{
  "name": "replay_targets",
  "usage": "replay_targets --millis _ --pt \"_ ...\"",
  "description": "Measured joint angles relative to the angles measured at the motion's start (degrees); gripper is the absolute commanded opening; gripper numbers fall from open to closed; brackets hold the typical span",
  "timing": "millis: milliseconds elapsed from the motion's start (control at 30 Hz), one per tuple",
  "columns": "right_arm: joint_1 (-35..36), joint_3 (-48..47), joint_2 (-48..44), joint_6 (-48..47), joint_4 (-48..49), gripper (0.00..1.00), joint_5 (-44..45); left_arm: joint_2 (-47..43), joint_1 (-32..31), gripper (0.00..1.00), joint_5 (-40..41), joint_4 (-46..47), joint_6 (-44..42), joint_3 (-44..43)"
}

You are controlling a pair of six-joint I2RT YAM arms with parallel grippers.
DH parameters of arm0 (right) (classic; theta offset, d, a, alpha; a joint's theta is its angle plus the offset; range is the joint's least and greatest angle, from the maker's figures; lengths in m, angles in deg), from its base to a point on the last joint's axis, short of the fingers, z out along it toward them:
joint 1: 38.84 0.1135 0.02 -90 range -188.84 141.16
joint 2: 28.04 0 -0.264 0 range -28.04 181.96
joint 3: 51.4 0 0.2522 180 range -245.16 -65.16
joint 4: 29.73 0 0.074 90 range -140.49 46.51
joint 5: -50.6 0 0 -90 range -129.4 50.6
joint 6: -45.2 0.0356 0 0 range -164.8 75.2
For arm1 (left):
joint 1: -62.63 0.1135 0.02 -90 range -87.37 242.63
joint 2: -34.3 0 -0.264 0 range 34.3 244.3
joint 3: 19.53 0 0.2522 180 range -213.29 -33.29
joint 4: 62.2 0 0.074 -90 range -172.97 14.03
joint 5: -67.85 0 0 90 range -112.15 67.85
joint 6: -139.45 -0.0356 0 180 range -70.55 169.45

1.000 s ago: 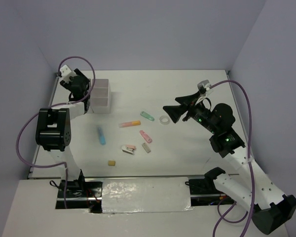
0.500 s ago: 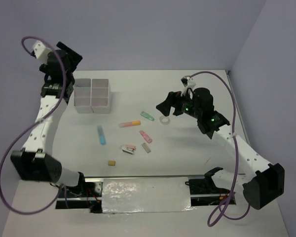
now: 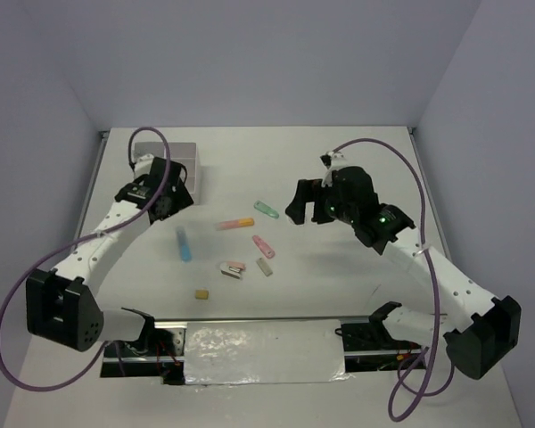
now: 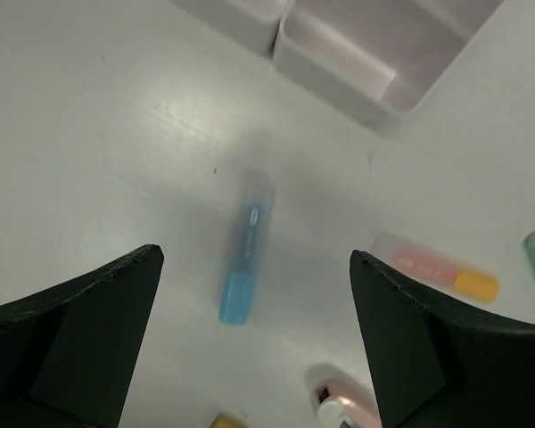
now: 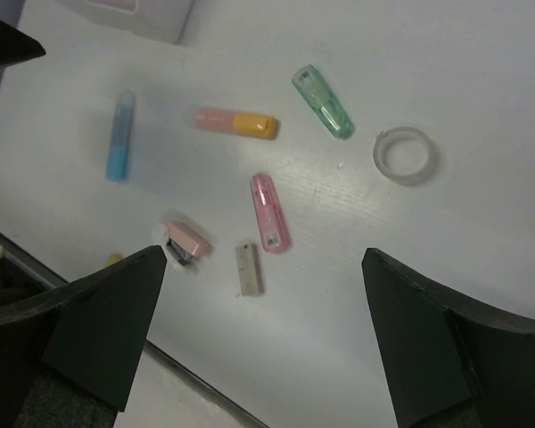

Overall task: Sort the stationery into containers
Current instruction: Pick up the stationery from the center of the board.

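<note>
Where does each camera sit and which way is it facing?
Top external: above and behind the arms, looking down at the table; both arms show.
Left wrist: on the left arm, looking down at blue highlighter and white box; left gripper fingers show.
Right wrist: on the right arm, looking down at tape ring and pink highlighter; right gripper fingers show.
Both wrist views show the blue highlighter.

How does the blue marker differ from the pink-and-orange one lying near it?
The blue marker is one colour, pale with a brighter end; the pink-and-orange marker is two-toned. Seen from overhead, the blue marker runs front to back, while the pink-and-orange marker lies crosswise. Both are short and lie flat on the table, ungripped.
</note>
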Motion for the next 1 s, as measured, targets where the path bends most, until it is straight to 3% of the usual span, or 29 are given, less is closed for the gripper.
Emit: replay_targets --millis 167,400,567,800,1000 --pt "7.43 -1.9 2.19 -3.02 -4.07 0.98 3.89 -2.56 -5.01 0.99 0.46 -2.6 0.11 4.17" --pt "14.19 -14.08 21.35 -20.83 -4.11 1.0 -0.48 -10.95 -7.34 0.99 -0.59 -3.48 -1.81 4.44" --pt "13.62 -23.63 37.86 -32.22 -3.08 0.99 -0.74 -16.2 -7.5 0.99 -2.4 -5.11 -6.36 3.48" --pt "12.7 -46.8 63.98 -45.38 -8.61 0.87 -1.84 -18.47 -7.21 0.99 -4.63 -3.48 -13.64 4.74" --pt "12.35 -49.33 67.54 -48.59 -10.97 0.87 -5.49 -19.41 0.28 0.99 -9.55 -1.88 -17.03 8.66"
